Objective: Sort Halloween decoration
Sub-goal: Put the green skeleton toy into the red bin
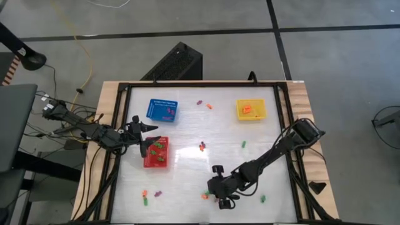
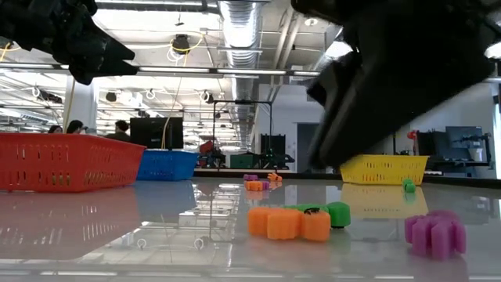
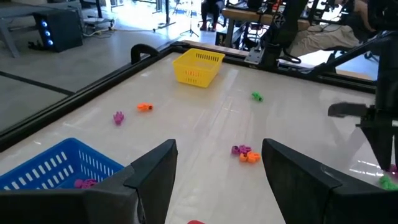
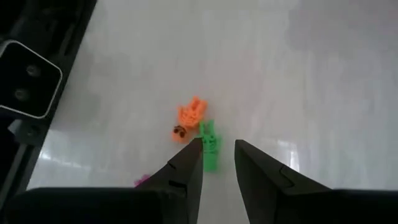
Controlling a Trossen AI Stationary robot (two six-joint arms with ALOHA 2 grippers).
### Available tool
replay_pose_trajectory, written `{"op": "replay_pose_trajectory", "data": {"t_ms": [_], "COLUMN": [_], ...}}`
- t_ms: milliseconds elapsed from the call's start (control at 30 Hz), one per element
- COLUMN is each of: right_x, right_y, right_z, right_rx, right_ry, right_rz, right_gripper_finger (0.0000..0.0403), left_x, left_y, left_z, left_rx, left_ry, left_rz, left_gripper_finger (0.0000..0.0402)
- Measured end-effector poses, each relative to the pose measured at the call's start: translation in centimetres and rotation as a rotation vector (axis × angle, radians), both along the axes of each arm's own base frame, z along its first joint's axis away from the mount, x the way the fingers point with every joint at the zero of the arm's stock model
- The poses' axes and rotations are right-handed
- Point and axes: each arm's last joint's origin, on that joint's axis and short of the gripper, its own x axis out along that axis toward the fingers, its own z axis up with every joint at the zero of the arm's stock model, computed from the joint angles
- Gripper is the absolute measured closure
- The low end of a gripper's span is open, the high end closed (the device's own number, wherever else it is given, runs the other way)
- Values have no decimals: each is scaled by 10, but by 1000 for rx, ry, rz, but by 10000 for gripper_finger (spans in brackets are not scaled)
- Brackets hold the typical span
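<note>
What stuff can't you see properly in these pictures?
- Low view: the right gripper is a dark blur that hides part of the yellow basket.
- High view: the trinkets in the red basket are partly covered by the left gripper, too small to count.
- Right wrist view: a purple trinket is mostly hidden behind a finger.

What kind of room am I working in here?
Probably a robotics lab or open workshop: exposed ceiling ducts, desks with monitors behind the table, and people seated in the background.
</note>
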Motion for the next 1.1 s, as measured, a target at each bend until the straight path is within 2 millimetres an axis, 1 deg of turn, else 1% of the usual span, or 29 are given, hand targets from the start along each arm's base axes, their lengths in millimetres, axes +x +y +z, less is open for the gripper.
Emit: {"op": "replay_pose_trajectory", "data": {"t_ms": [133,300,400,500,600,667,733,833,900,967,1100], "right_x": [2,5,5,6,5,5,4,4,9,16,39], "right_y": [5,9,9,7,5,3,1,-6,-12,-23,-50], "right_z": [-24,-42,-47,-46,-40,-33,-25,-11,4,16,28], "right_rx": [-20,-27,-40,-45,-43,-47,-53,-72,-96,-147,-214], "right_ry": [41,54,68,69,66,56,47,14,-65,-145,-312], "right_rz": [-4,-3,-3,2,9,23,40,66,70,63,41], "right_gripper_finger": [277,277,282,300,327,341,344,344,342,340,340], "left_x": [0,0,0,0,0,0,0,0,0,0,0], "left_y": [0,0,0,0,0,0,0,0,0,0,0], "left_z": [0,-1,-1,-1,-1,-1,-1,-1,-1,-1,-1], "left_rx": [3,4,6,6,5,5,5,5,12,14,14], "left_ry": [1,6,8,8,8,8,7,8,10,10,10], "left_rz": [-1,0,5,5,6,6,6,7,6,6,6], "left_gripper_finger": [175,175,175,175,175,175,175,175,175,175,175]}}
